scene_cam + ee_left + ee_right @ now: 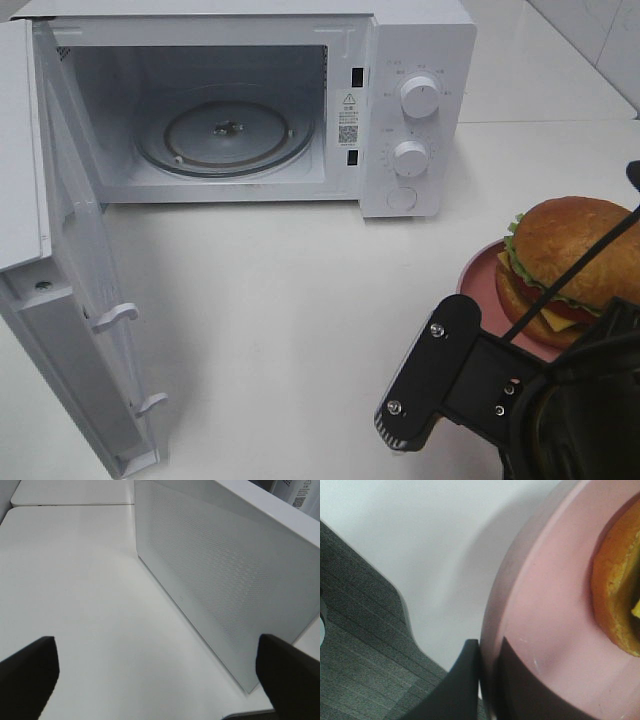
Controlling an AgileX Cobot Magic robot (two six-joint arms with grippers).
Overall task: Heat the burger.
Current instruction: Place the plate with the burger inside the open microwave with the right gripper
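1. From the high camera, we are looking down on a white table. A white microwave is standing at the back, with its door swung wide open to the left. The glass turntable is showing inside, and two round knobs are sitting on the panel at the right.
2. In the same view, the burger is sitting on a pink plate at the table's right edge. It is outside the oven, in front of it and to its right. The black right arm is reaching in at the plate's near side, and it is hiding its own fingertips from us here.
3. From the left wrist camera, we are seeing the left gripper with its two black fingers spread wide and holding nothing. It is hovering over the table, facing the meshed outer face of the open door.
4. From the right wrist camera, we are seeing the right gripper clenched on the pink plate's rim. One dark finger is pressing on the outside and the other is lying on the plate's upper face. The burger's bun is resting on the plate, near the pinch but apart from it.
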